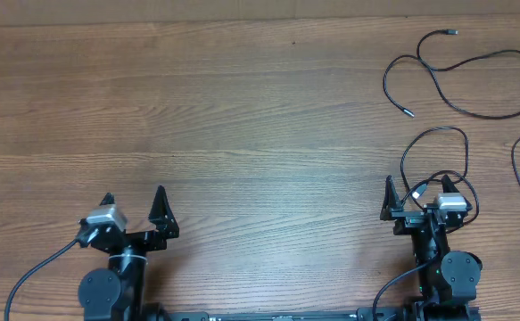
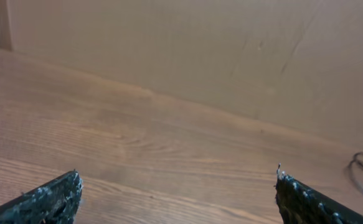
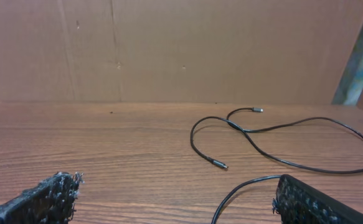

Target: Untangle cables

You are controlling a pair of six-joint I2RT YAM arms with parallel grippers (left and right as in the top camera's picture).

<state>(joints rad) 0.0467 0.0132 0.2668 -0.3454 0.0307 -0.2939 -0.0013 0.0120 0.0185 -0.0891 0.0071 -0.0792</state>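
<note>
- overhead view: right gripper [image 1: 416, 185] sits raised over the near edge of the table [image 1: 242, 107], jaws spread fully wide, nothing between them.
- left gripper [image 1: 133, 193] is far off to the right gripper's left, jaws just as wide and holding nothing. it is still moving there, out of the way.
- the cables all lie on the right gripper's side, none on the left, so the right arm looks the one to lead.
- near cable [image 1: 447, 130] loops just ahead of the right gripper, and its lower end runs down to the fingers. whether it touches them, i cannot tell.
- right wrist view has that strand curving in by the right finger, not pinched.
- far cable [image 1: 431, 69] lies well beyond the right gripper, crossing itself once, with both plug ends free.
- third cable [image 1: 515, 165] curves off the table edge to the right gripper's right, partly out of frame.
- the three strands look apart from each other, not knotted.
- cardboard wall [image 3: 169, 50] backs the table beyond the far cable. nothing else blocks the reach.
</note>
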